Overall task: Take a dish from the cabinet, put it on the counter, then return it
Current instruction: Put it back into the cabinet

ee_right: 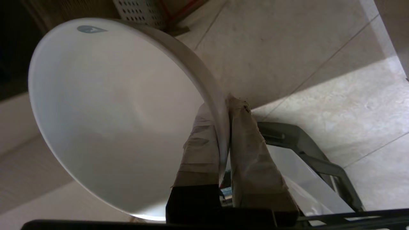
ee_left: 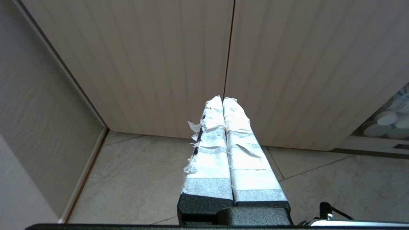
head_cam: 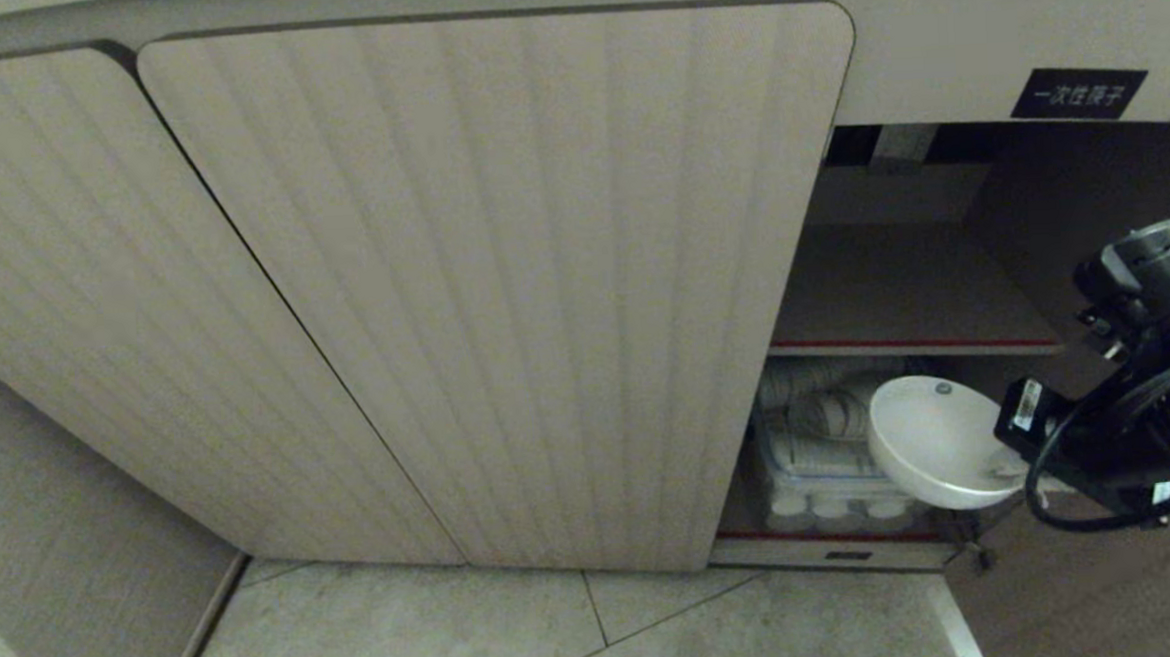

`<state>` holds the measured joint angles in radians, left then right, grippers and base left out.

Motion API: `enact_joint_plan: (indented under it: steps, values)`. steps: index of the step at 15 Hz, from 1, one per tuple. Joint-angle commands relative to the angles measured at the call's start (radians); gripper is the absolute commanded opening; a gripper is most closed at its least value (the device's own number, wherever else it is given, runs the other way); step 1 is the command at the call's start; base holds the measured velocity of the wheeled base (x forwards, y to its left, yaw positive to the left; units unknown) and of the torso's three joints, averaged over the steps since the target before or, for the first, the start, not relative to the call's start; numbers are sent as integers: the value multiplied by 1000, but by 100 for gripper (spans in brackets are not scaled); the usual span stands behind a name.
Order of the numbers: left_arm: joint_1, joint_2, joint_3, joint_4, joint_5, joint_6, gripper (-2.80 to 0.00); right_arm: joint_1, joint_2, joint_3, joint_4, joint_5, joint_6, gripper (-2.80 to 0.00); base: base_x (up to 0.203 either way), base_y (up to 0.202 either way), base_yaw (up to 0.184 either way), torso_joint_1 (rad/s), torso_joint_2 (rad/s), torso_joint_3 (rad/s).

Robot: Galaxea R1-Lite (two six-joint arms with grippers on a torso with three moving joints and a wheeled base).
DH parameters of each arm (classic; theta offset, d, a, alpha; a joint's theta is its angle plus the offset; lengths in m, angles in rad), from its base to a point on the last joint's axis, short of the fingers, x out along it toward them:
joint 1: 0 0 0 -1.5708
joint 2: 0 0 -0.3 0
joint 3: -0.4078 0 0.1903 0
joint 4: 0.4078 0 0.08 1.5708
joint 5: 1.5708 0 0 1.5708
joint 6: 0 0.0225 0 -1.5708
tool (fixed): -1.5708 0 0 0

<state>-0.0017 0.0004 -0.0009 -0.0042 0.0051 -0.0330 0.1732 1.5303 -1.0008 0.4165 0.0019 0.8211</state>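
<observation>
Head view: my right pincer (head_cam: pixel 1015 466) has the bowl (head_cam: pixel 936 440) by its rim, hanging in front of the cabinet (head_cam: pixel 503 293) opening — so I'd say I'm mid-carry, and the next move needs a steady lift toward the counter, not in view.

Left wrist: left pincer (ee_left: pixel 222 99) pressed together, empty, facing the cabinet doors.

Right wrist: fingers (ee_right: pixel 246 140) pinch the rim — bowl tilted.

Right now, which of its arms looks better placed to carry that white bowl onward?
The right. Its fingers already pinch the rim of the bowl at the open cabinet. The left fingers are shut on nothing, facing closed doors.
</observation>
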Motion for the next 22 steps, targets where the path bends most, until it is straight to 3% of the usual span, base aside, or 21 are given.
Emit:
enact_joint_plan:
  steps: [1,4,10,13,22]
  values:
    - [0,0,1,0,1,-1,-280,-1,25,-12,1,-3,16,-280,0,0,0,0,0,0]
    - [0,0,1,0,-1,-1,-280,-2,84,-54,5,-91,64,-280,0,0,0,0,0,0]
    - [0,0,1,0,-1,-1,-280,-16,141,-163,8,-93,128,-280,0,0,0,0,0,0]
    - [0,0,0,0,-1,-1,-280,-20,163,-203,11,-95,197,-280,0,0,0,0,0,0]
    - [0,0,0,0,0,-1,-280,-75,205,-287,10,-102,205,-280,0,0,0,0,0,0]
